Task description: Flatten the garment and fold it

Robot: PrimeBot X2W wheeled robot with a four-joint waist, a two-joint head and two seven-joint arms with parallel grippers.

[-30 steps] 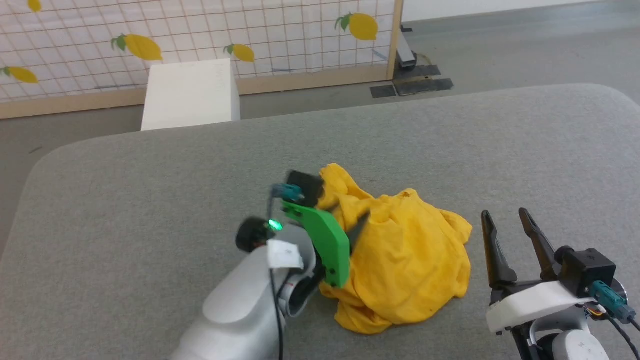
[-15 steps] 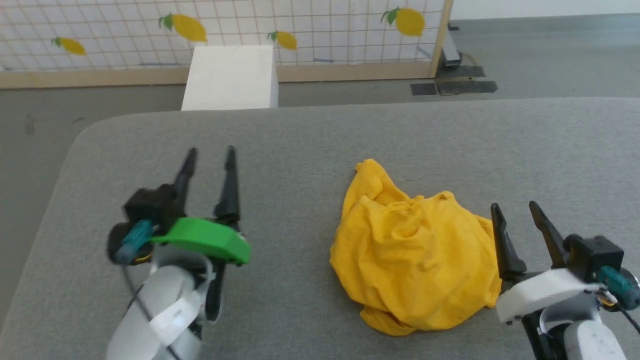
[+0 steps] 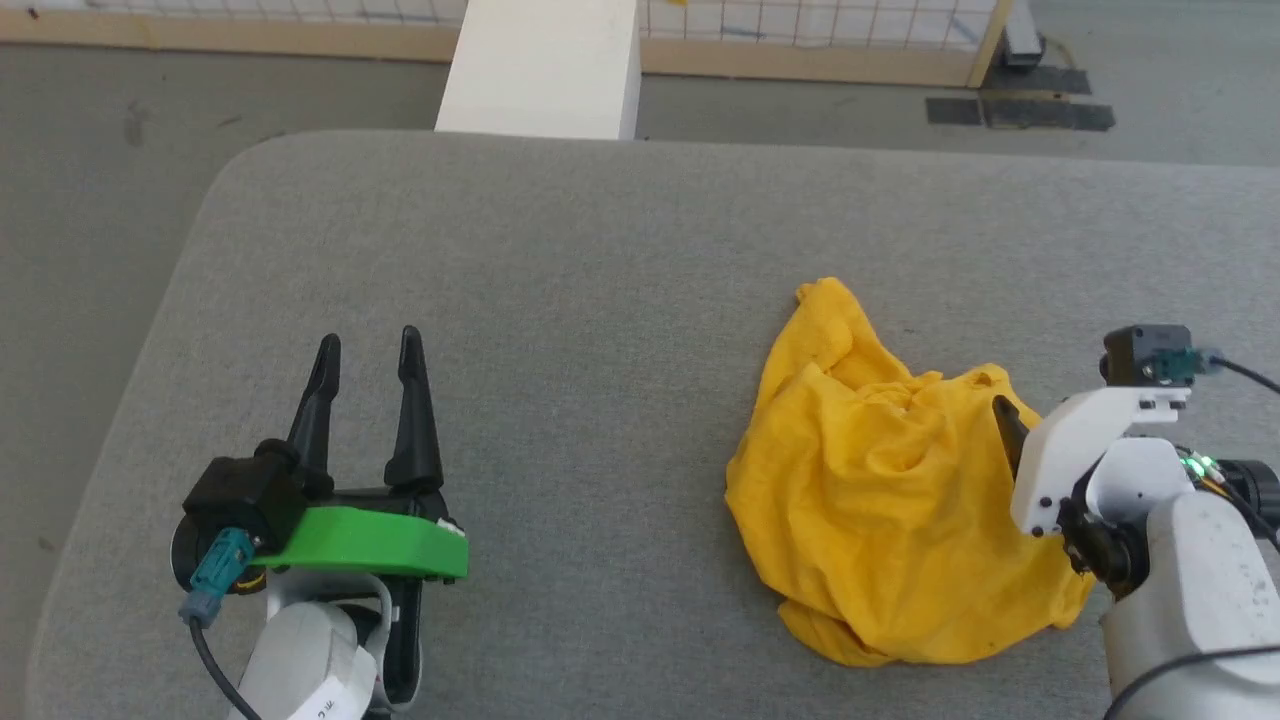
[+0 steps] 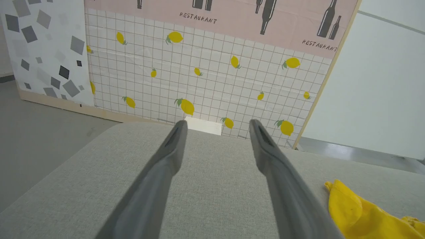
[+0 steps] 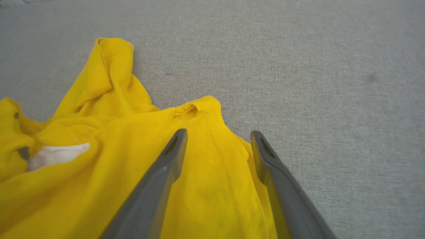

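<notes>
1. Yellow short-sleeved cloth T-shirt, the garment (image 3: 880, 520), lying in a crumpled heap on the grey felt-covered table (image 3: 560, 250). Sits in the right half, nearer the near edge than the far edge, well apart from the left edge.
2. Not flattened at all: bunched folds all over, with one lobe poking toward the far edge. Sleeves and hem not tellable from each other. Print mostly buried; small white patch (image 5: 56, 154) peeking out in the right wrist view.
3. Right gripper with two long dark fingers (image 5: 219, 133): fingers spread apart, nothing clamped. Poised over the heap's right side, straddling a stitched seam. Cannot tell whether touching the cloth.
4. Left gripper with green shell and two long dark fingers (image 3: 368, 340): fingers spread apart, empty. Over the near left part of the table, tips pointing at the far edge, well apart from the garment.
5. Progress, judged from the lie of the cloth: nothing done yet, neither flattening nor folding.
6. Left to do: grab an edge, open the heap, spread and smooth flat, then all the folds.
7. Probable step in hand: right-side pick at that seam to start opening.
8. Beyond the far edge: white rectangular box (image 3: 545, 65).
</notes>
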